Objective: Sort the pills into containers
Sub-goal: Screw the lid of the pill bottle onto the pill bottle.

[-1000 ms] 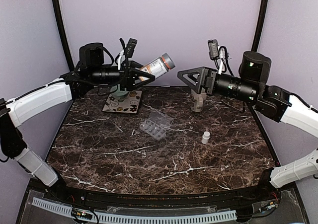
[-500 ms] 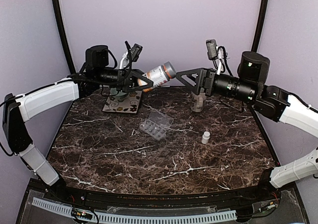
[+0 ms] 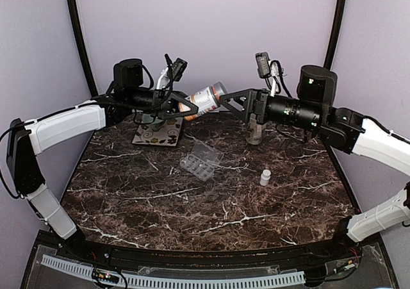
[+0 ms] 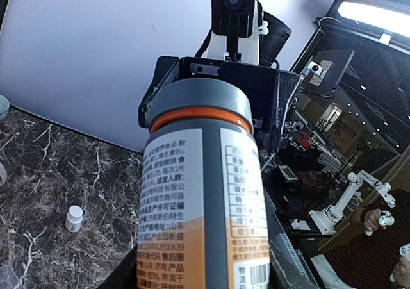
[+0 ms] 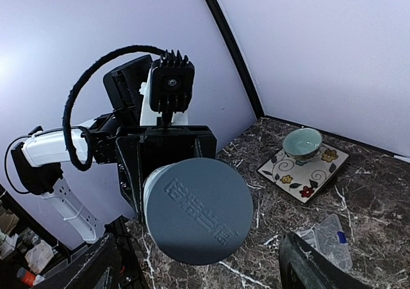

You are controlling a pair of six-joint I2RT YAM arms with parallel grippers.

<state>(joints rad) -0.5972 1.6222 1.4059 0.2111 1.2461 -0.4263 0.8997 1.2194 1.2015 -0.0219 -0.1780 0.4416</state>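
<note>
1. Top view: the bottle [image 3: 202, 100] is grasped by the left claw [image 3: 182, 104], raised well above and behind the organizer [image 3: 201, 160]. The organizer lies flat on the table [image 3: 160, 199], lid seemingly open. The cap [image 3: 220, 89] is aimed at the right claw [image 3: 232, 101], which is spread open just before it; contact cannot be told.
2. Left wrist view: the cap is seen roughly centred on the right claw. Judged: the cap should be squared between the pads before closing, then twisted while the bottle is clamped hard. The left claw's tips are hidden by the bottle.
3. Right wrist view: the cap face is centred, and the right fingers [image 5: 96, 263] are cropped at the bottom corners. The organizer is partly cut off; no pills can be made out.
</note>
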